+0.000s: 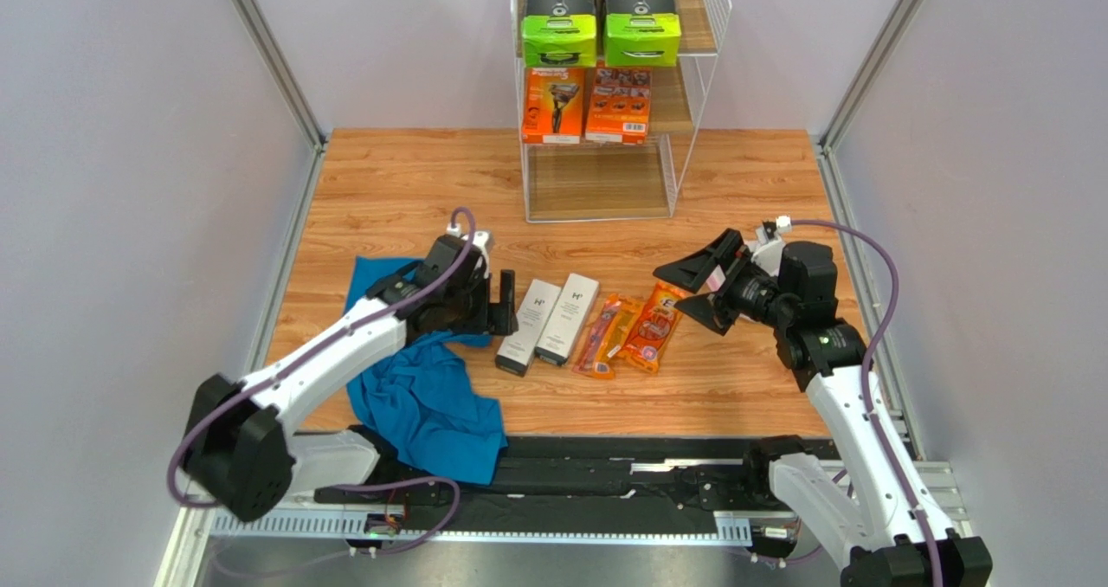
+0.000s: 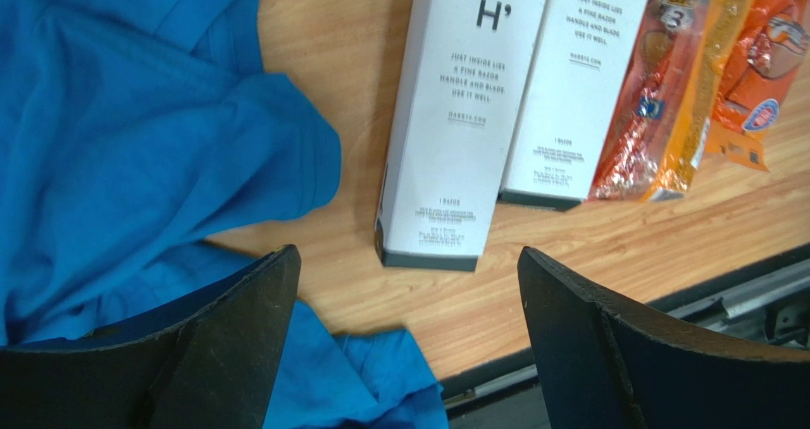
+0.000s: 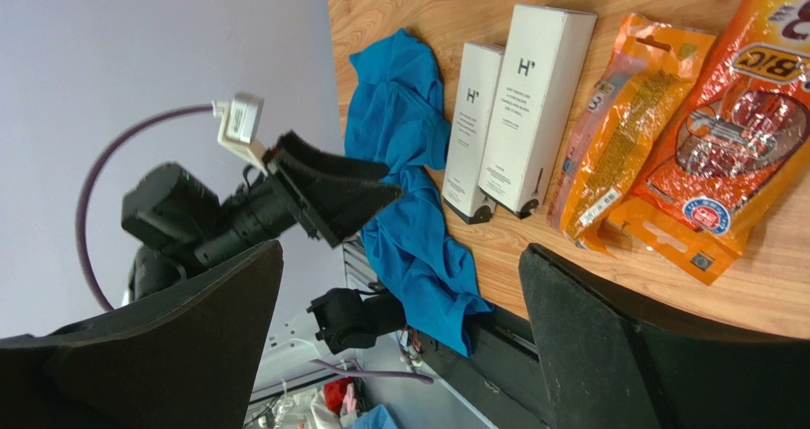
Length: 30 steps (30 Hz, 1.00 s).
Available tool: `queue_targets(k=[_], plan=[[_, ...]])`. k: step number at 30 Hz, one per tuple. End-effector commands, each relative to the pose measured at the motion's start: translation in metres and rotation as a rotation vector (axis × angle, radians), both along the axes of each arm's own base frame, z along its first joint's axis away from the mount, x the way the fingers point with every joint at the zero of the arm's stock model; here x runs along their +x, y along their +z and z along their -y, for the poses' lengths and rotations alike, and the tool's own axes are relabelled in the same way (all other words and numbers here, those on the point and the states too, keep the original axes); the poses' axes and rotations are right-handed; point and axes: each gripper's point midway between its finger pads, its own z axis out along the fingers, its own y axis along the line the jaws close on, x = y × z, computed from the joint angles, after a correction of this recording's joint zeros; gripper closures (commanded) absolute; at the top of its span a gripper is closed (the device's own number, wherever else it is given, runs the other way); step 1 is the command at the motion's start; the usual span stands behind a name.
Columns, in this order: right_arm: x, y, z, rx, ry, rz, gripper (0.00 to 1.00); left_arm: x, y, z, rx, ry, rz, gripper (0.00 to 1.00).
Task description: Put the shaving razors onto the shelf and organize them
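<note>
Looks about half done to me. The shelf (image 1: pixel 598 185) at 12 o'clock has two black-and-green boxes (image 1: pixel 559 22) on the top tier and two orange packs (image 1: pixel 585 104) on the middle one, with nothing visible on the bottom tier. Not yet shelved, a bit toward 6 o'clock from the middle of the table (image 1: pixel 390 185): two white boxes (image 1: pixel 546 321) and two orange blister packs (image 1: pixel 631 330), side by side. The left gripper (image 1: pixel 503 304) hovers spread wide at 9 o'clock of the white boxes, beside a blue cloth (image 1: pixel 429 392). The right gripper (image 1: pixel 696 291), at 3 o'clock of the blister packs, is also spread wide and holds nothing.
</note>
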Motion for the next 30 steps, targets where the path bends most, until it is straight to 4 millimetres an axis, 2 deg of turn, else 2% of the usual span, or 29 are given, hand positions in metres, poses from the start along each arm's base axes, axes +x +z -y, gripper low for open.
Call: queue_targets(k=[1, 3, 9, 17, 22, 30], plan=[[-0.011, 0.0, -0.002, 0.015, 0.023, 0.034, 0.0, 0.035, 0.001, 0.02, 0.04, -0.056, 0.026, 0.06], [-0.016, -0.003, -0.002, 0.018, 0.025, 0.037, 0.0, 0.045, -0.008, 0.027, 0.053, -0.067, 0.006, 0.06], [-0.024, -0.014, -0.002, 0.021, 0.032, 0.013, 0.0, 0.06, -0.027, 0.047, 0.075, -0.112, -0.024, 0.07], [-0.03, -0.018, -0.001, 0.023, 0.033, 0.011, 0.01, 0.063, -0.055, 0.066, 0.125, -0.154, -0.072, 0.08], [-0.032, -0.017, -0.002, 0.023, 0.04, 0.011, 0.01, 0.065, -0.065, 0.069, 0.172, -0.161, -0.104, 0.08], [-0.036, -0.02, -0.002, 0.019, 0.05, 0.01, 0.01, 0.08, -0.067, 0.052, 0.28, -0.1, -0.075, 0.11]])
